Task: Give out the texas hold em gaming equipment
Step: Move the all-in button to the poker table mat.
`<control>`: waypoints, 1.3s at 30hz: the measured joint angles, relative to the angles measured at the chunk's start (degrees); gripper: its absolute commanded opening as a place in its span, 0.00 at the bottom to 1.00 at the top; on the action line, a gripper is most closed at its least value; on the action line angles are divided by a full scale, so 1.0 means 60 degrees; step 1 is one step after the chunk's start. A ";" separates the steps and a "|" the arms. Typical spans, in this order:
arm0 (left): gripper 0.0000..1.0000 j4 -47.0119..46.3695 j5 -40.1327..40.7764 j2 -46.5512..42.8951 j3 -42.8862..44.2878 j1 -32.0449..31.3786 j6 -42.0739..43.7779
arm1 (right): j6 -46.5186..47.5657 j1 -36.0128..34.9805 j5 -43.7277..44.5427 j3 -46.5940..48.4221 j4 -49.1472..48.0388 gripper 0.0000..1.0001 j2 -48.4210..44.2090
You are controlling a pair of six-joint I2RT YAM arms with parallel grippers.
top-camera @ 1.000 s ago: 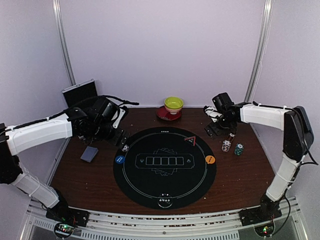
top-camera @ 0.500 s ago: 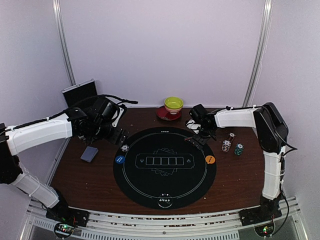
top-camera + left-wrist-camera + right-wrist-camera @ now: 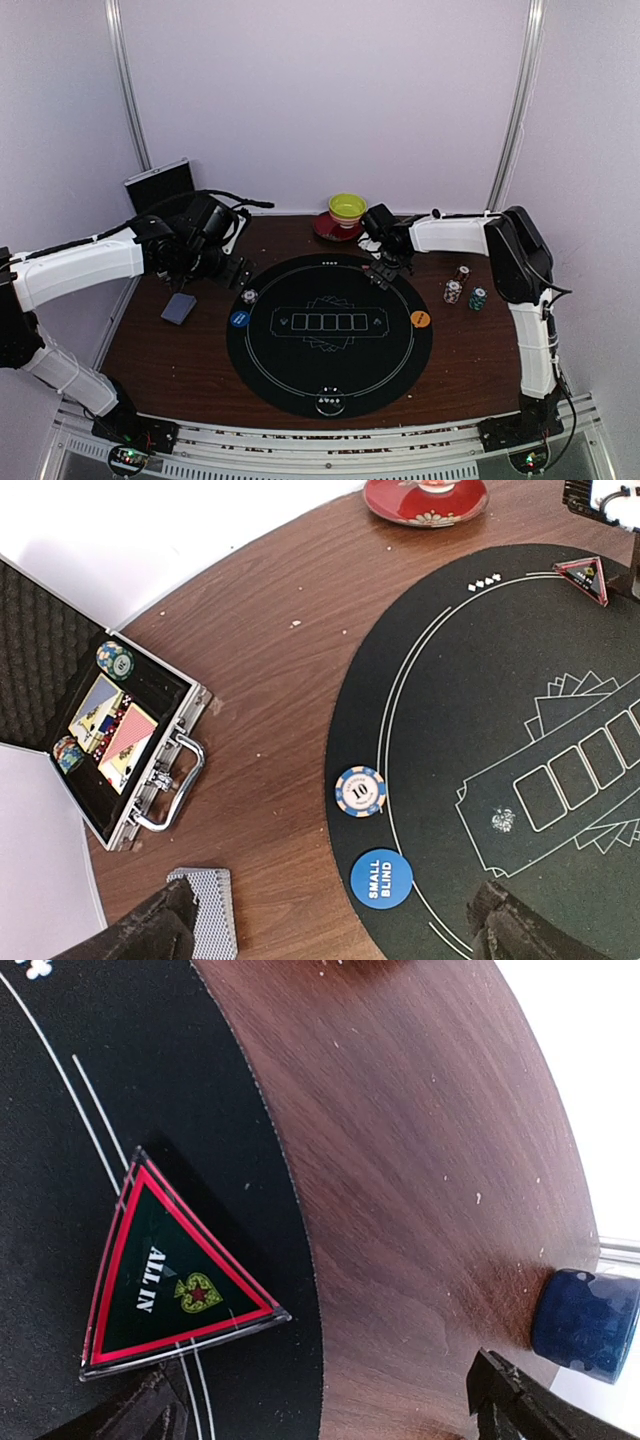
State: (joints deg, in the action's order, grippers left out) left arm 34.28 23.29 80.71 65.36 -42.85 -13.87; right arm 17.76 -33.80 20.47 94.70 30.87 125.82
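Left and right jaws both wide open, empty. Left wrist cam sees chips (image 3: 116,661) and cards (image 3: 112,730) inside the open case (image 3: 196,702), which overhead hides. Right wrist cam reads the ALL IN triangle (image 3: 170,1285) at the edge of the mat (image 3: 60,1080).

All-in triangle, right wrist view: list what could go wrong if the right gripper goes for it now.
1. The all-in triangle lies flat on the black mat, close to one finger of the open right gripper rather than centred. Closing may only push it or clip a corner.
2. The dark blue mug stands close to the other finger, so a sideways correction could knock it.
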 measured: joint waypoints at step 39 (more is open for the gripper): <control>0.98 -0.0004 0.0197 0.0004 -0.0004 0.0000 0.0007 | -0.0499 -0.0397 0.0018 0.2878 0.0572 1.00 0.1734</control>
State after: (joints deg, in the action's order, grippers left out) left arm 34.26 24.47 80.73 65.34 -42.85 -13.82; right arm 14.76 -36.18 20.58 111.96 34.30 136.22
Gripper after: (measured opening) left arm 0.978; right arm 0.999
